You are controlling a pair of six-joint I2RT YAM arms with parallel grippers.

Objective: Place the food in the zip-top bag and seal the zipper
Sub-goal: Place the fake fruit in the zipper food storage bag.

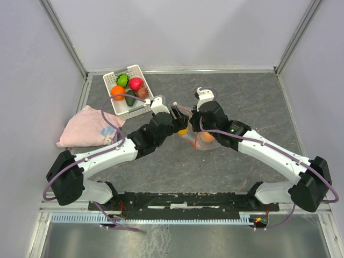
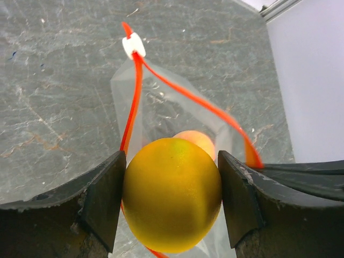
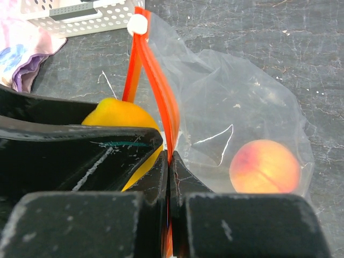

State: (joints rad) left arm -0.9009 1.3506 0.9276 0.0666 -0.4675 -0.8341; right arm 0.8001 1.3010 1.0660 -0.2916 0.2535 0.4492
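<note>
The yellow fruit (image 2: 172, 183) sits clamped between the left gripper (image 2: 171, 200) fingers, held at the bag (image 3: 236, 102) mouth. The right gripper (image 3: 170, 177) is pinched tight on the zipper (image 3: 156, 80), holding that edge up. A peach (image 3: 264, 166) lies inside the bag, mid-table (image 1: 242, 91). Five more fruits (image 1: 136, 84) rest in the basket (image 1: 134, 112), far left, beside a cloth (image 1: 86, 127).

Clear bag (image 3: 231, 102), peach (image 3: 264, 166) inside, yellow fruit (image 2: 172, 194) at mouth
</note>
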